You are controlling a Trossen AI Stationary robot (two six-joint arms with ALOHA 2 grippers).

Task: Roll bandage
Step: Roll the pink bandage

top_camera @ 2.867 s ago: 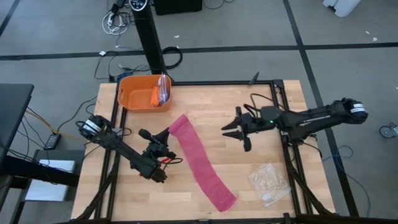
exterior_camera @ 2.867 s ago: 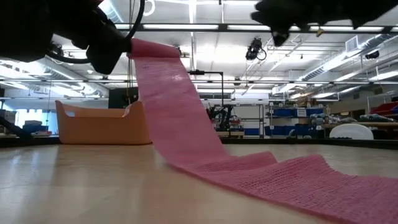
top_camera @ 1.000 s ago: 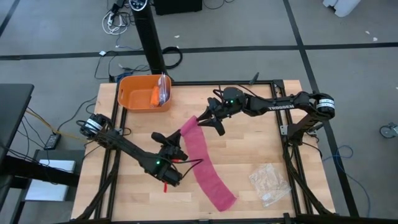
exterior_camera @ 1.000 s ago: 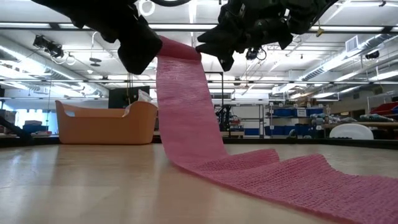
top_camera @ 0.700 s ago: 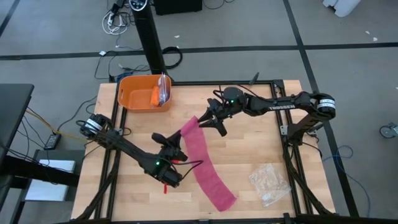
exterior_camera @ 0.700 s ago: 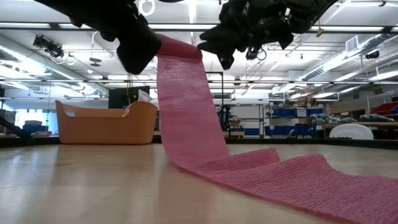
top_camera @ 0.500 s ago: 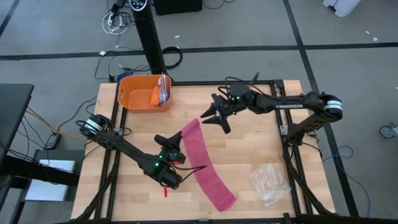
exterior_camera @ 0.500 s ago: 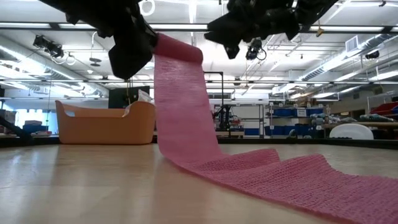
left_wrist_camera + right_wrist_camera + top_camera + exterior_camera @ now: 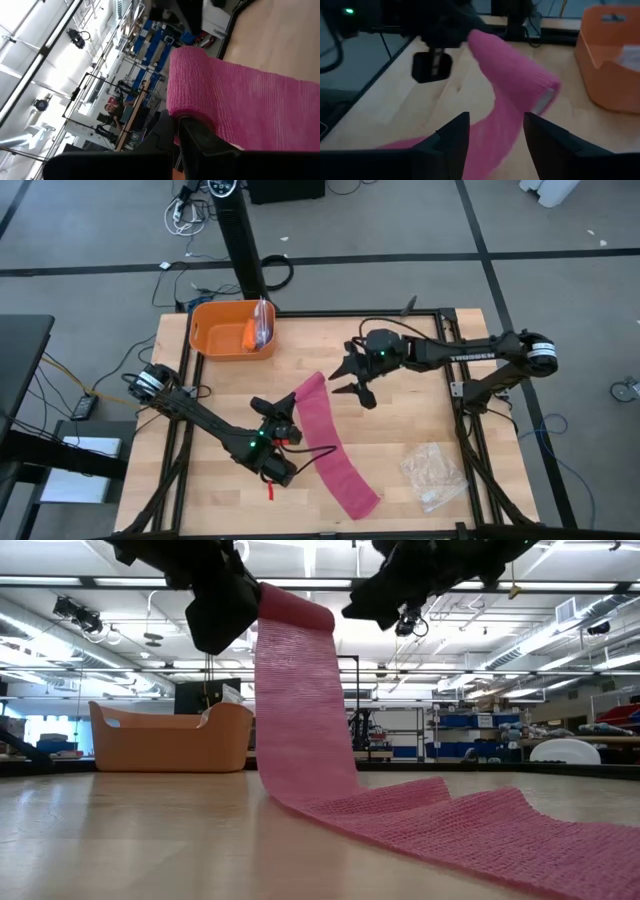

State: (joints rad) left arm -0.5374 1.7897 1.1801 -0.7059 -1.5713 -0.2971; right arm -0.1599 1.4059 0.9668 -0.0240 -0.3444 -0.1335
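Left gripper (image 9: 284, 423), centre-left of the high view, was clamped on the curled upper end of the bandage (image 9: 322, 430) and held it off the table (image 9: 400, 430); the rest of the pink strip ran down toward the lower middle of the frame and lay flat there. Right gripper (image 9: 352, 378) hung just right of that raised end, fingers (image 9: 451, 134) spread apart, not touching it. Tub (image 9: 215, 327) sat upper left, bag (image 9: 432, 475) lower right.
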